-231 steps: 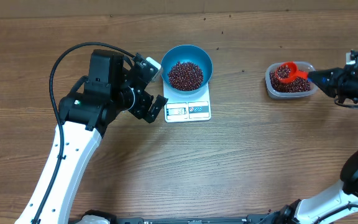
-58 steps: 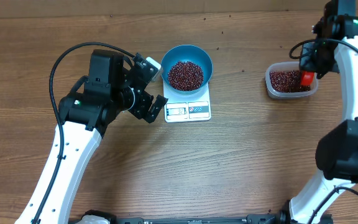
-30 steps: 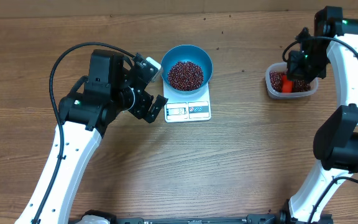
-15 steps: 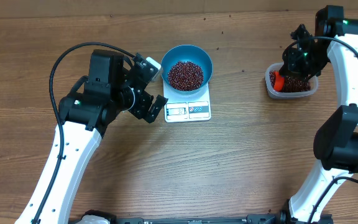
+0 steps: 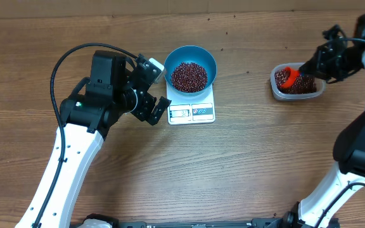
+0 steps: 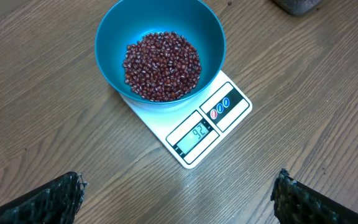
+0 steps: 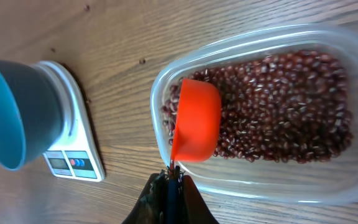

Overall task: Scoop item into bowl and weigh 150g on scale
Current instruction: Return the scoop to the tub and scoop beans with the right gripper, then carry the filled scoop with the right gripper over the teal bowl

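Wood-grain counter. Left pincer gapes wide, empty. Just ahead of it, white scale reads 92 and carries blue bowl holding red-brown beans. Right pincer clenched on orange scoop handle, the scoop tilted in clear tub of beans just ahead.

Overhead looks straight down, wrist views close, all share the scale

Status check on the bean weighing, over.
Left gripper open beside white rectangular scale. Right gripper shut on orange plastic scoop, in clear plastic tub of red-brown beans. Round blue bowl on scale, display reads 92. Nothing between tub and bowl.
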{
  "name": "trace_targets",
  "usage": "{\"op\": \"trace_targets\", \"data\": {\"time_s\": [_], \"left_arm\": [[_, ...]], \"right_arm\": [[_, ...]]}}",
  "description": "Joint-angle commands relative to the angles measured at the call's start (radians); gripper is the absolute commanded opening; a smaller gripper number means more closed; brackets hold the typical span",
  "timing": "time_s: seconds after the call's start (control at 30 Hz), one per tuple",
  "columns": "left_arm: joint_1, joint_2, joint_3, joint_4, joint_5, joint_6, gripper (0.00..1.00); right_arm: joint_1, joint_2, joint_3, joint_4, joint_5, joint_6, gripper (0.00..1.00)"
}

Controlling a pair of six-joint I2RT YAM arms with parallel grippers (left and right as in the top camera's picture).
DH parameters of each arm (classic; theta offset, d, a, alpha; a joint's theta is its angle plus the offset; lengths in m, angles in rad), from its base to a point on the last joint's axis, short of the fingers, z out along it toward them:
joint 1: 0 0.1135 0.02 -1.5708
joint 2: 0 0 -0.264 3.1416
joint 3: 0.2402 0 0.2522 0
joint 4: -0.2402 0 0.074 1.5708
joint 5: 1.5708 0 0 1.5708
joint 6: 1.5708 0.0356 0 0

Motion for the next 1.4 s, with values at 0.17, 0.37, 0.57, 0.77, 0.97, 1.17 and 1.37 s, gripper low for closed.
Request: {"op": "trace_targets", "data": {"time_s": [0.17, 0.37, 0.57, 0.77, 0.97, 1.17, 1.37], "left_arm": [[0.004, 0.005, -0.004, 0.003, 0.008, -0.006, 1.0], [0.004, 0.005, -0.004, 0.003, 0.008, -0.006, 0.99], [0.004, 0.005, -0.004, 0.003, 0.008, -0.006, 1.0], [0.004, 0.005, -0.003, 0.003, 0.008, -0.006, 1.0], [0.004, 0.005, -0.004, 0.003, 0.008, -0.006, 1.0], [0.004, 0.005, -0.004, 0.003, 0.008, -0.006, 1.0], [0.004, 0.005, -0.004, 0.003, 0.008, -0.006, 0.99]], "right_arm": [[-0.09, 0.005, -0.002, -0.003, -0.126, -0.016, 0.04], [-0.107, 0.005, -0.002, -0.042, -0.295, -0.14, 0.04], [-0.101, 0.005, -0.002, -0.076, -0.43, -0.199, 0.04], [-0.083, 0.005, -0.002, -0.101, -0.512, -0.228, 0.04], [-0.024, 0.005, -0.001, -0.12, -0.578, -0.247, 0.04], [0.069, 0.005, 0.0, -0.115, -0.626, -0.242, 0.04], [0.195, 0.005, 0.022, -0.094, -0.627, -0.216, 0.04]]}}
